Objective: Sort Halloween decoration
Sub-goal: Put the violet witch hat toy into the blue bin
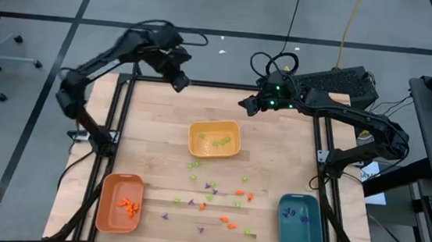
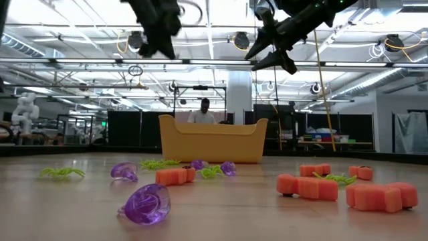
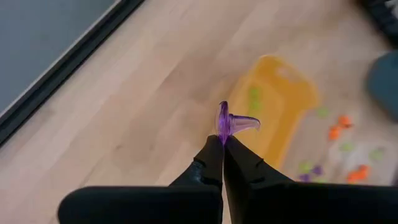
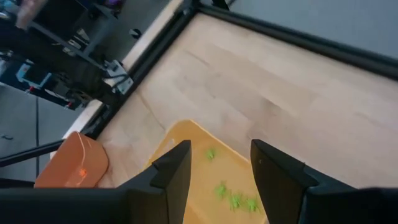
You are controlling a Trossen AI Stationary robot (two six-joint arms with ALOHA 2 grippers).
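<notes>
Left gripper [image 3: 222,142] pinching a purple piece [image 3: 231,123], right gripper [image 4: 219,163] spread and empty, trays partly filled, plenty of decorations [image 1: 217,201] left scattered on the table [image 1: 154,115].

Your high camera looks straight down on the whole worktop [image 1: 162,108]; your low camera sits at the worktop surface, very near the small pieces, facing the room behind; both wrist cameras look down from above the far edge; all four views share the yellow tray [image 1: 214,138] [image 2: 208,140] [image 3: 283,106] [image 4: 186,180] in the worktop's middle.
</notes>
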